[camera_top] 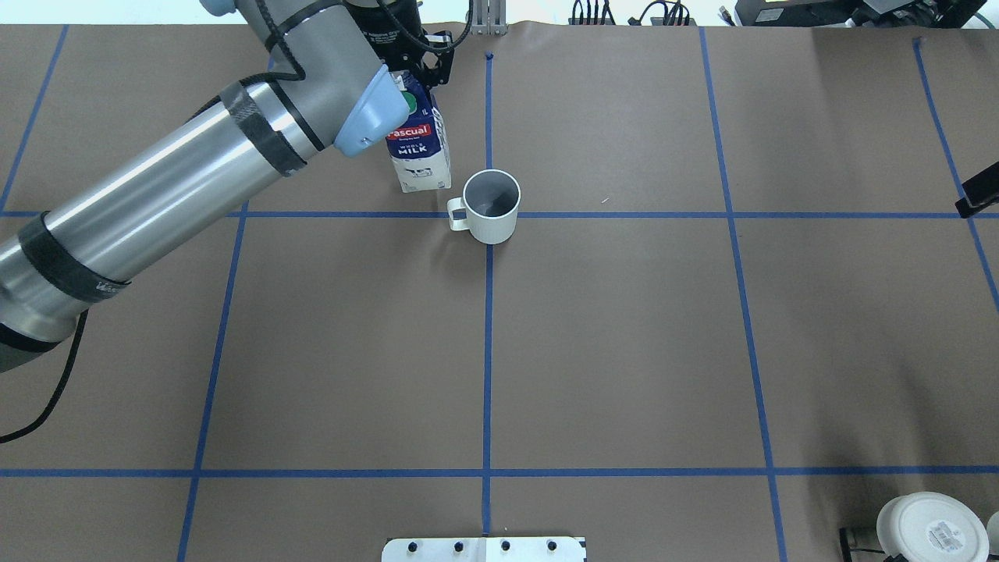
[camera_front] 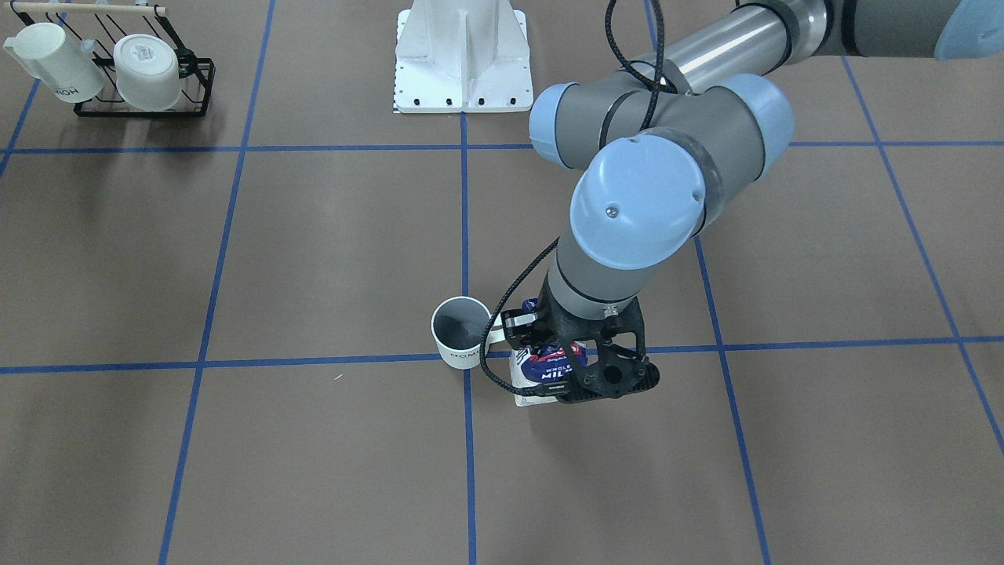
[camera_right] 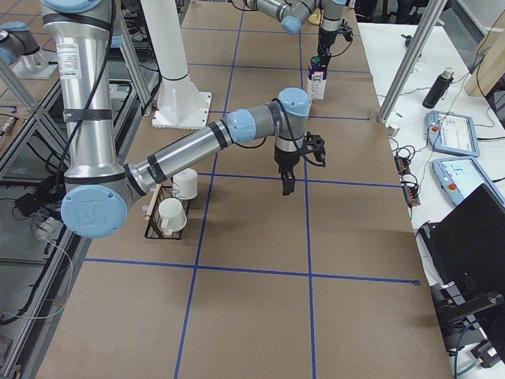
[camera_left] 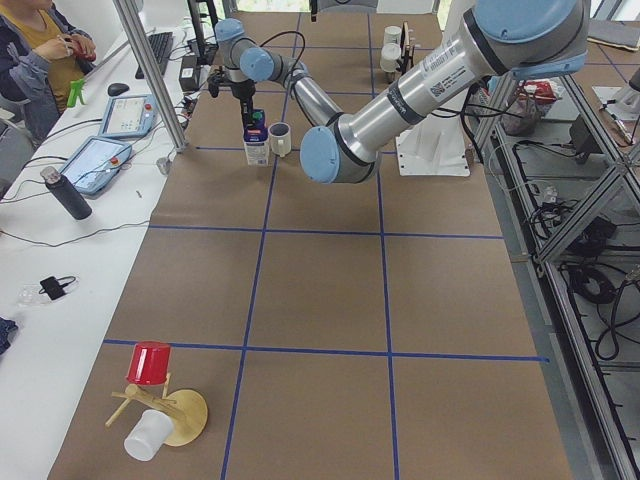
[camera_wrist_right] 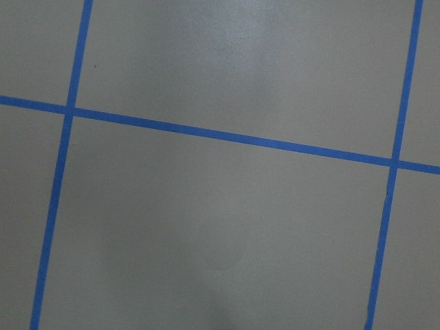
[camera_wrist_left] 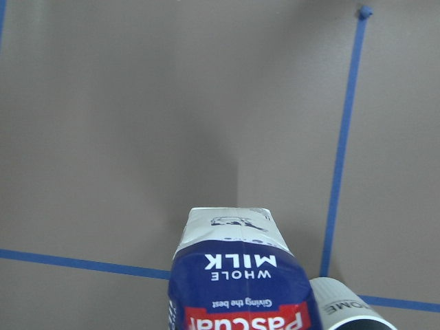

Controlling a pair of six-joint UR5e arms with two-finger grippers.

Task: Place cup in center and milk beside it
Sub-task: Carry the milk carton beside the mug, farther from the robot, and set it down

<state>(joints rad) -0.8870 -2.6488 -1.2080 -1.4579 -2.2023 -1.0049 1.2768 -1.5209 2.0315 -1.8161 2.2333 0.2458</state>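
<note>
The cup (camera_front: 459, 333) is a white mug with a dark grey inside. It stands upright on the blue tape crossing at mid-table and also shows in the overhead view (camera_top: 492, 204). The milk (camera_front: 541, 380) is a blue-and-white carton. It is held upright just above the table right beside the mug's handle, on my left side (camera_top: 420, 152). My left gripper (camera_front: 553, 345) comes down over the carton's top and is shut on it. The left wrist view shows the carton (camera_wrist_left: 237, 275) close below. My right gripper (camera_right: 286, 188) hangs empty above bare table, far from both. Whether it is open I cannot tell.
A black wire rack (camera_front: 196, 86) with two white cups stands at the table corner on my right side, also seen in the exterior right view (camera_right: 170, 213). The white robot base (camera_front: 461, 55) is at the table's near edge. A wooden stand (camera_left: 180, 415) with a red and a white cup sits at my left end.
</note>
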